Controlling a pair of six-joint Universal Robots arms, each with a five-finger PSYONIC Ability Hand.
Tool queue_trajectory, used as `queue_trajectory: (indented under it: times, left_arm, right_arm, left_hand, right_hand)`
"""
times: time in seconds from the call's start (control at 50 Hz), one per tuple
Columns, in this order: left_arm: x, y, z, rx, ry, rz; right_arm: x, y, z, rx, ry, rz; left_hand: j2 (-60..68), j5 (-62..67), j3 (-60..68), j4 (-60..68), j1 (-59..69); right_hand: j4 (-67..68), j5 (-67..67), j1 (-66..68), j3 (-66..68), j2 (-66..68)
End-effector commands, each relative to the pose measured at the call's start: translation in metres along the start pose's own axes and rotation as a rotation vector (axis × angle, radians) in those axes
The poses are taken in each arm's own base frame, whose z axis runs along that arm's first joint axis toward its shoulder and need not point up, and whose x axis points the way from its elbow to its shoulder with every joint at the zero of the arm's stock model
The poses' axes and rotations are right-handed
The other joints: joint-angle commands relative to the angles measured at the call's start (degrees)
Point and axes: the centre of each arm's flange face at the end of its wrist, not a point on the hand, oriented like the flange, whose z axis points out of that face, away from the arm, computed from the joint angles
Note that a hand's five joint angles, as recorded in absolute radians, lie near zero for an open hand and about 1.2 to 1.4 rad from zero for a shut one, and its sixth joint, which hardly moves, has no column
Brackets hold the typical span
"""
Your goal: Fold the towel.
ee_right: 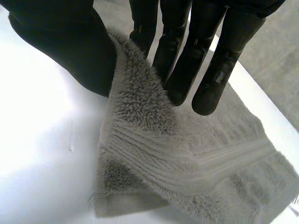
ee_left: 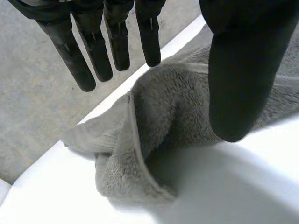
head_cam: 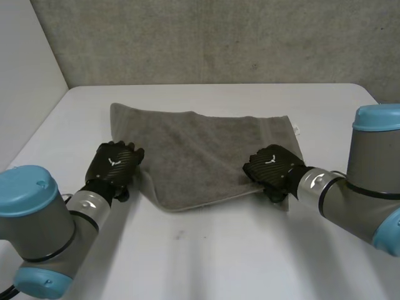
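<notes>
1. Closest to me are my two arms, the left arm point(head_cam: 37, 212) and the right arm point(head_cam: 369, 175). They reach out over the white table point(head_cam: 219, 256).
2. The towel point(head_cam: 200, 147) is grey and lies spread out in the middle of the table. Its far edge is flat. It does not look folded yet.
3. My left robot hand point(head_cam: 114, 164) is at the near left edge of the towel. In the left wrist view its fingers point(ee_left: 112, 46) are straight and sit well apart from the thumb point(ee_left: 243, 74). The towel is bunched up in a soft hump between them. I think this hand is open and has no hold on the towel yet.
4. My right robot hand point(head_cam: 270, 167) is at the near right corner of the towel. In the right wrist view the towel edge stands up between the thumb and the fingers, and both touch it. I take that as a pinch on the towel.
5. I think the hands are at the two near ends so I can lift that side and carry it over to the far side.
6. First the left hand needs to close on its hump. If it does not, only one end will lift and the fold will come out crooked.
</notes>
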Motion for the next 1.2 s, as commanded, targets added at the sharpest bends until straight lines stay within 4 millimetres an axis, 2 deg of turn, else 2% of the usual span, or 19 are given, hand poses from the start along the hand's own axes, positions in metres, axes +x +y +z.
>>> queue_trajectory:
  times: [0.02,0.24,0.6,0.76,0.8,0.82,0.86,0.88,0.92,0.96,0.98,1.02,1.04,1.08,1.1,1.14,1.16,1.18,1.2]
  left_arm:
    - [-0.024,0.008,0.002,-0.007,0.004,-0.025]
    - [-0.044,0.008,0.0,0.023,0.097,-0.054]
    - [-0.04,0.028,-0.002,-0.025,0.123,-0.074]
    - [-0.043,0.041,0.023,0.012,0.094,-0.055]
    - [-0.045,0.045,0.033,0.03,0.084,-0.046]
    - [-0.045,0.045,0.033,0.03,0.084,-0.046]
    - [-0.049,0.041,0.037,0.055,0.069,-0.022]
    - [-0.049,0.041,0.037,0.055,0.069,-0.022]
    - [-0.051,0.037,0.037,0.064,0.063,0.0]
    - [-0.056,0.016,0.029,0.112,0.041,0.05]
    - [-0.056,0.016,0.029,0.112,0.041,0.05]
    - [-0.062,-0.01,0.014,0.162,0.003,0.074]
    - [-0.062,-0.01,0.014,0.163,0.003,0.074]
    - [-0.07,-0.039,-0.008,0.194,-0.05,0.086]
    - [-0.07,-0.039,-0.009,0.194,-0.05,0.086]
    - [-0.077,-0.068,-0.036,0.213,-0.077,0.096]
    - [-0.077,-0.069,-0.037,0.213,-0.078,0.096]
    - [-0.079,-0.079,-0.049,0.209,-0.079,0.097]
    - [-0.079,-0.079,-0.049,0.209,-0.079,0.097]
  right_arm:
    - [0.017,0.011,-0.002,-0.017,0.037,0.174]
    - [0.016,0.018,-0.001,-0.012,0.001,0.229]
    - [0.016,0.019,0.0,-0.016,0.004,0.232]
    - [0.017,0.022,-0.002,-0.033,0.017,0.239]
    - [0.019,0.022,-0.003,-0.035,0.024,0.24]
    - [0.019,0.022,-0.003,-0.035,0.024,0.24]
    - [0.026,0.023,-0.004,-0.039,0.051,0.241]
    - [0.026,0.023,-0.004,-0.039,0.051,0.241]
    - [0.033,0.018,-0.008,-0.034,0.075,0.23]
    - [0.036,0.012,-0.012,-0.024,0.089,0.214]
    - [0.04,0.004,-0.018,-0.015,0.104,0.2]
    - [0.045,-0.007,-0.026,0.0,0.125,0.179]
    - [0.045,-0.007,-0.026,0.0,0.125,0.179]
    - [0.055,-0.037,-0.054,0.025,0.168,0.123]
    - [0.055,-0.038,-0.054,0.025,0.168,0.122]
    - [0.061,-0.058,-0.084,0.011,0.19,0.071]
    - [0.061,-0.059,-0.084,0.011,0.19,0.071]
    - [0.063,-0.064,-0.098,-0.012,0.191,0.047]
    - [0.062,-0.066,-0.108,-0.046,0.179,0.017]
  left_hand:
    - [-4.0,-3.8,-4.0,-3.8,-4.0]
    - [-3.8,-3.6,-3.9,-3.7,-3.8]
    - [-1.3,-1.1,-1.3,-1.1,-1.3]
    - [13.7,13.9,13.6,13.8,13.7]
    - [29.9,30.1,29.9,30.1,29.9]
    - [30.0,30.2,30.0,30.1,30.0]
    - [53.7,54.0,53.7,53.9,53.8]
    - [53.8,54.1,53.8,54.0,53.9]
    - [53.8,54.1,53.8,54.0,53.9]
    - [53.8,54.1,53.8,54.0,53.9]
    - [53.8,54.1,53.8,54.0,53.9]
    - [53.8,54.1,53.8,54.0,53.9]
    - [53.8,54.1,53.8,54.0,53.9]
    - [53.8,54.1,53.8,54.0,53.9]
    - [53.8,54.1,53.8,54.0,53.9]
    - [53.8,54.1,53.8,54.0,53.9]
    - [53.8,54.1,53.8,54.0,53.9]
    - [53.8,54.1,53.8,54.0,53.9]
    - [53.8,54.1,53.8,54.0,53.9]
  right_hand:
    - [11.5,12.9,24.2,11.9,12.2]
    - [11.5,12.9,24.2,11.9,12.2]
    - [11.5,12.9,24.2,11.9,12.2]
    - [11.5,12.9,24.2,11.9,12.2]
    - [11.5,12.9,24.2,11.9,12.2]
    - [11.5,12.9,24.2,11.9,12.2]
    - [11.5,12.9,24.2,11.9,12.2]
    - [11.5,12.9,24.2,11.9,12.2]
    - [11.5,12.9,24.2,11.9,12.2]
    - [11.5,12.9,24.2,11.9,12.2]
    - [11.5,12.9,24.2,11.9,12.2]
    - [11.5,12.9,24.2,11.9,12.2]
    - [11.5,12.9,24.2,11.9,12.2]
    - [11.5,12.9,24.2,11.9,12.2]
    - [11.5,12.9,24.2,11.9,12.2]
    - [11.5,12.9,24.2,11.9,12.2]
    - [11.5,12.9,24.2,11.9,12.2]
    - [11.5,12.9,24.2,11.9,12.2]
    - [11.5,12.9,24.2,11.9,12.2]
